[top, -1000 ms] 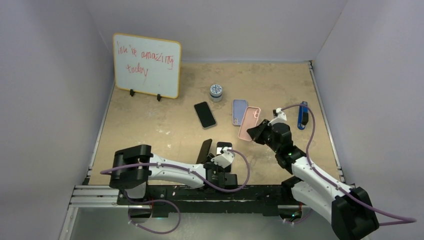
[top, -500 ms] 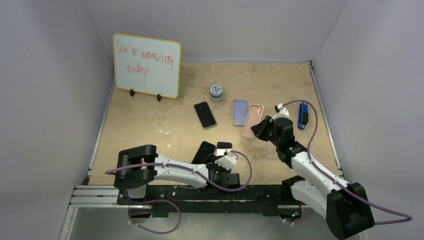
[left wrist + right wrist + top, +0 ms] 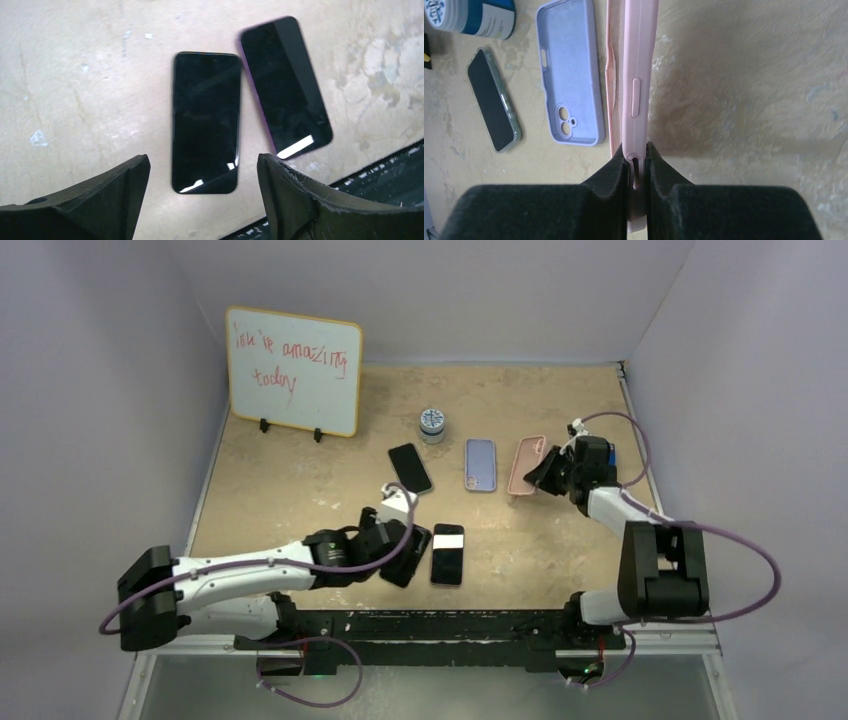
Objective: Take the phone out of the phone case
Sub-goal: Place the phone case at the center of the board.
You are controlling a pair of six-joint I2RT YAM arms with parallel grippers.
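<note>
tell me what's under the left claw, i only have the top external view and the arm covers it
Observer: Two dark phones lie flat, screens up, side by side. A black phone sits below the gap of the open left claw, and a purple-edged phone lies next to it. Neither is gripped.
Operator: is the right claw actually holding the pink case
Observer: Yes. The right claw is shut on one end of the pink case, which it holds on edge, with a side button facing the wrist camera.
Operator: is the lavender case empty
Observer: Yes. The lavender case lies open side up with nothing in it, and its camera cutout is visible.
</note>
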